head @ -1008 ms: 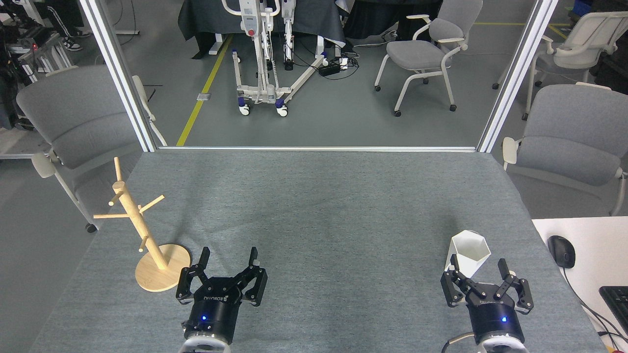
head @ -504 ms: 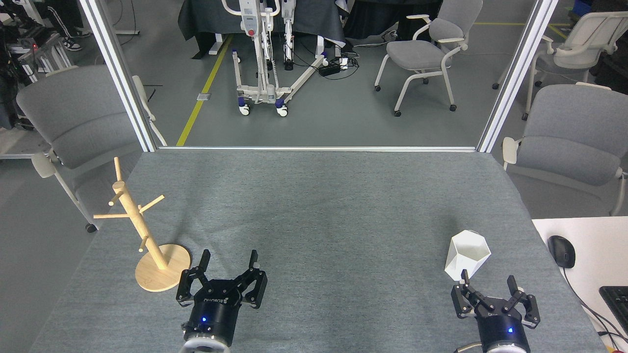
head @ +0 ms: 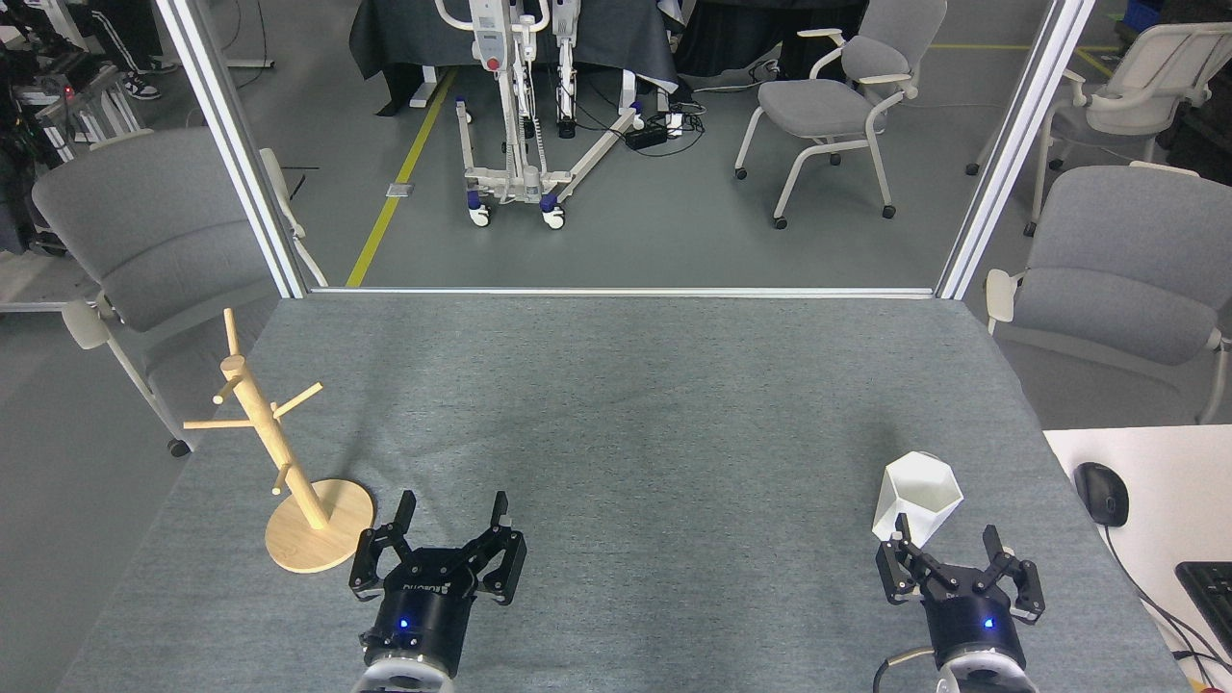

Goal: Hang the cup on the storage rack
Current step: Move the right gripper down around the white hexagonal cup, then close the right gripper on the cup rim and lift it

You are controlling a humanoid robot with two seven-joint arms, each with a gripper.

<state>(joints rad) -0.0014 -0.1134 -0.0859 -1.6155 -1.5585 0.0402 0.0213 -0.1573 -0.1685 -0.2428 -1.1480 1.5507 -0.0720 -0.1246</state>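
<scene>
Evidently re-advanced after a brief retreat, right gripper (head: 945, 541) jaws apart, empty, just short of white faceted hexagonal-rimmed cup (head: 917, 497) standing upright on grey table (head: 635, 423), ungrasped; left gripper (head: 452, 508) likewise spread beside light wooden pegged storage rack (head: 279, 452), well apart from cup, path between unobstructed.

So the cup (head: 917, 497) is sitting upright near the table's (head: 635, 404) right edge, toward the near right corner. It's plain white, faceted, with a hexagonal rim opening upward. The storage rack (head: 289, 472) is standing over by the left edge near the front: light wood, slanted post, thin pegs sticking out bare, round disc base lying flat.
</scene>
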